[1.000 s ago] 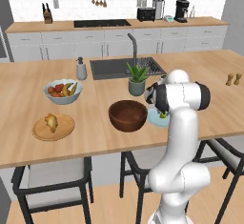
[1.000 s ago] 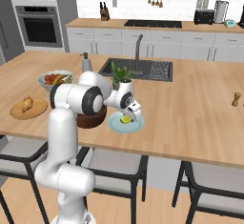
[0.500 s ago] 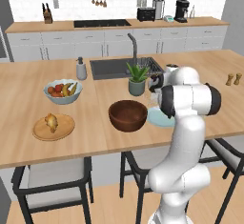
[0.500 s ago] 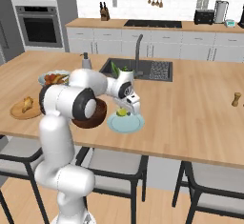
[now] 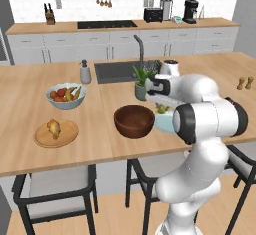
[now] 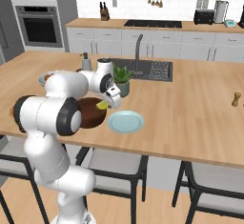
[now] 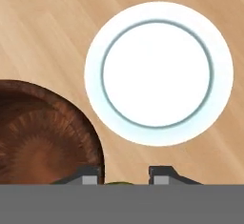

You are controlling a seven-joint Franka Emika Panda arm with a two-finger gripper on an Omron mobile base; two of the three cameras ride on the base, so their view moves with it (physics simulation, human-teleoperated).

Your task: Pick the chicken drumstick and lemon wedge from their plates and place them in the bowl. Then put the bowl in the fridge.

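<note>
Lemon wedge (image 6: 102, 106) is in the gripper (image 6: 107, 105), fingers pinched on it, carried well above the counter between the dark wooden bowl (image 6: 90, 113) and the pale blue-green plate (image 6: 125, 122), which now sits bare. In the hand view the bowl rim (image 7: 93, 144) is at 9 o'clock of the fingertips (image 7: 90, 179), the plate (image 7: 157, 73) at 12–1 o'clock, and a sliver of yellow-green shows between the tips. Handling guess: the wedge is light, soft and likely slick at the flesh, so grip across the rind with modest force; too much would squash it, too little and it could slip out. Chicken drumstick (image 5: 53, 126) lies on the light-wood plate (image 5: 56, 134), at 9 o'clock of the bowl (image 5: 134, 121) in the left base view; probably firmer, lumpy, best taken across the thick meaty end.
</note>
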